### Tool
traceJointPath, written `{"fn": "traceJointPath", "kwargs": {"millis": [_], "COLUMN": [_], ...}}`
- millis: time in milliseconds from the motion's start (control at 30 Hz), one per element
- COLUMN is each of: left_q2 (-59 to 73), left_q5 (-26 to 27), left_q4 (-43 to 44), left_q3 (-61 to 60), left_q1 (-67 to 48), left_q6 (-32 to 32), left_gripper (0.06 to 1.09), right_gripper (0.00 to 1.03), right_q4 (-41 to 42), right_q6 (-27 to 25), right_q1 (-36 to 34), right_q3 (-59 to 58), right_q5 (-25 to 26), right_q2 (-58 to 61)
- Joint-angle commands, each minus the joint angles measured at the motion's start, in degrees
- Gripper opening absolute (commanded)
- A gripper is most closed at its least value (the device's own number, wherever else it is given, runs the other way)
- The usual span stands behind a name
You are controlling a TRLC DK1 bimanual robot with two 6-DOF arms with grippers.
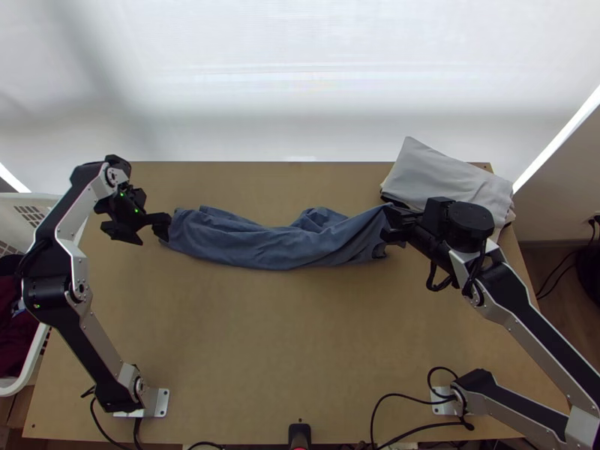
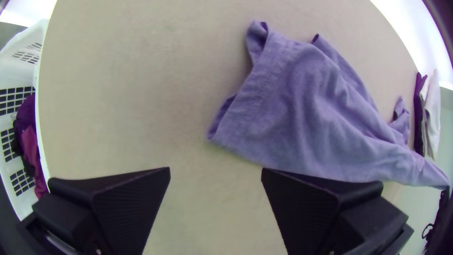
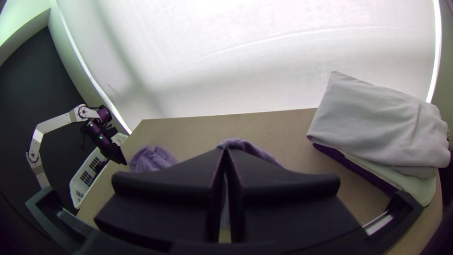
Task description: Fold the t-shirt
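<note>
The t-shirt [image 1: 277, 244] lies across the upper middle of the top view, its long axis running roughly left to right between the two arms. Its free end sits just beside the left pincer [image 1: 150, 231], at the upper left of the frame; whether they touch, I cannot tell. The left pincer is parted wide and is clearly the nearer one to that end. The right pincer [image 1: 390, 217], right of centre, is closed on the opposite end, and the cloth tapers up to it. The next move probably calls for the left pincer to take a free corner, so both arms can draw the shirt straight; a grip on several layers could keep it bunched.

The shirt is blue-grey, gathered into a long, loose strip with soft creases and a raised hump near its middle. All but its raised right end rests on the tabletop [image 1: 300, 337]. Beyond, at upper right, is a pile of folded cloths [image 1: 442, 180]; at the left edge stands a white basket [image 1: 30, 199] holding dark red clothes [image 1: 15, 341].
</note>
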Motion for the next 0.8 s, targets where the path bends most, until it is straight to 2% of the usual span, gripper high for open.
{"fn": "traceJointPath", "kwargs": {"millis": [0, 267, 400, 433, 533, 567, 767], "left_q2": [-1.6, 0.1, 1.1, 1.3, 1.3, 1.4, 2.6], "left_q5": [0.0, -0.3, -1.6, -1.7, -1.7, -1.7, -1.8], "left_q4": [1.2, 3.9, 4.8, 4.6, 6.3, 6.6, 7.8], "left_q3": [-2.3, -2.5, -2.5, -2.4, -3.3, -3.7, -5.7], "left_q1": [-0.8, -2.8, -3.5, -3.6, -3.7, -3.6, -3.3], "left_q6": [0.8, -0.4, -1.0, -1.4, -1.5, -1.5, -1.5], "left_gripper": [0.99, 0.99, 0.92, 0.86, 0.58, 0.54, 0.52], "right_gripper": [0.03, 0.03, 0.03, 0.03, 0.03, 0.03, 0.03], "right_q4": [0.7, 0.7, 0.7, 0.7, 0.7, 0.7, 0.7], "right_q6": [0.9, 0.8, 0.7, 0.7, 0.6, 0.6, 0.7], "right_q1": [0.5, 0.4, 0.4, 0.4, 0.1, 0.1, -0.1], "right_q3": [-0.4, -0.3, 0.0, 0.1, 0.2, 0.2, 0.3], "right_q5": [0.5, 0.5, 0.5, 0.5, 0.5, 0.5, 0.5], "right_q2": [-0.9, -0.9, -0.8, -0.8, -0.7, -0.7, -0.8]}}
